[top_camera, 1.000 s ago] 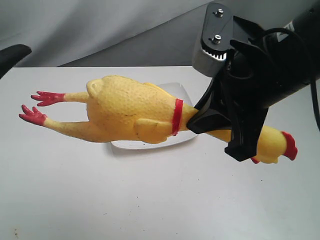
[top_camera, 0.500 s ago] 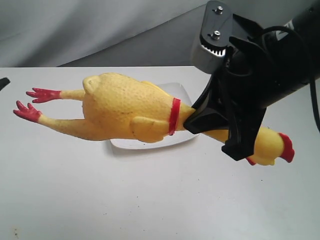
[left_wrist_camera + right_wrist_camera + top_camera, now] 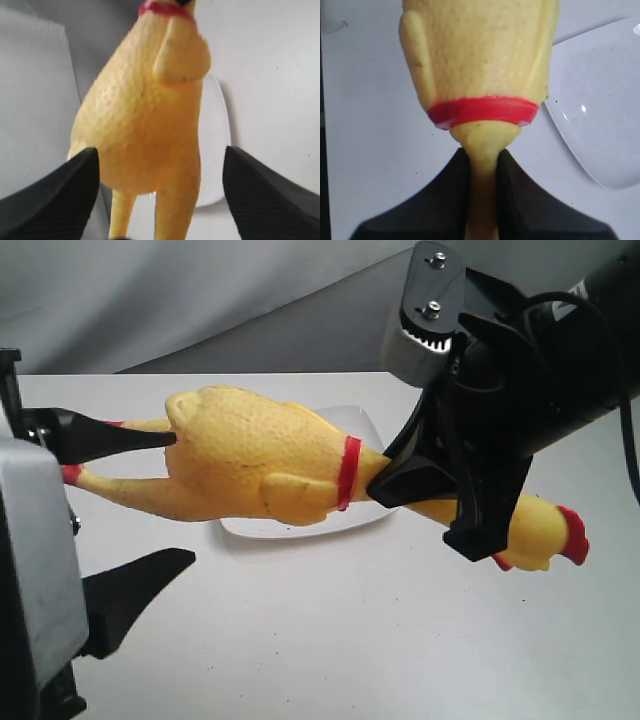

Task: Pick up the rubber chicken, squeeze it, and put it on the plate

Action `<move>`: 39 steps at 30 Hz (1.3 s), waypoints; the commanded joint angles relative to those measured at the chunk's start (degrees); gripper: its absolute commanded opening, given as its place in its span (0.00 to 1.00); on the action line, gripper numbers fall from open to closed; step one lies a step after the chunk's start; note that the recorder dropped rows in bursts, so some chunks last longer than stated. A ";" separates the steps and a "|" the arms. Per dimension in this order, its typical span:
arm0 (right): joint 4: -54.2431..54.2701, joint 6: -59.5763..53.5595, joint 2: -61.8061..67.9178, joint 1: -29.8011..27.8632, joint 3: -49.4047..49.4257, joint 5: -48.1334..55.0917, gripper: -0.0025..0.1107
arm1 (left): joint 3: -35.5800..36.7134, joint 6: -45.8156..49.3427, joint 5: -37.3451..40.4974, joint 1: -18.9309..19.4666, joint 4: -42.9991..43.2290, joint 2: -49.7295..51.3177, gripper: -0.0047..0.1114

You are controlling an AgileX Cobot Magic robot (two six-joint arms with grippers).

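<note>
Right gripper (image 3: 482, 172) clamps chicken (image 3: 260, 465) at the neck. Left gripper (image 3: 160, 165) is open, its fingers straddling the legs and largely hiding the feet. Chicken covers most of plate (image 3: 362, 426).

Exterior looks down across table (image 3: 350, 640), wrist views close, all sharing rubber chicken (image 3: 260, 465)

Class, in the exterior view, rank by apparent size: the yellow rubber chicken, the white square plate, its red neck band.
Yellow rubber chicken, largest.
Glossy white square plate, mostly hidden behind the chicken, so only its visible part ranks second.
Red neck band, smallest.
</note>
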 commanded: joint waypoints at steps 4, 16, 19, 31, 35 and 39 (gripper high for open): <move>1.87 0.29 -0.56 0.04 -0.01 -0.16 0.02 | -0.49 -0.56 -5.59 -4.29 -0.55 1.66 0.70; 3.82 0.22 -0.56 0.04 -0.01 1.14 0.02 | -0.59 -20.00 -1.24 -3.90 32.04 13.62 0.92; 5.02 0.22 -0.56 0.04 -0.01 2.55 0.02 | -0.59 -26.61 -0.40 -3.90 40.62 13.62 0.92; 8.30 -0.24 -0.56 0.04 -0.01 4.32 0.02 | -0.59 -32.02 7.41 -3.90 43.09 17.82 0.87; 8.30 -0.24 -0.56 0.04 -0.01 4.32 0.02 | -0.59 -32.14 15.28 -3.90 42.67 20.16 0.52; 8.30 -0.24 -0.56 0.04 -0.01 4.32 0.02 | -0.59 -31.85 20.66 -3.90 40.56 20.45 0.05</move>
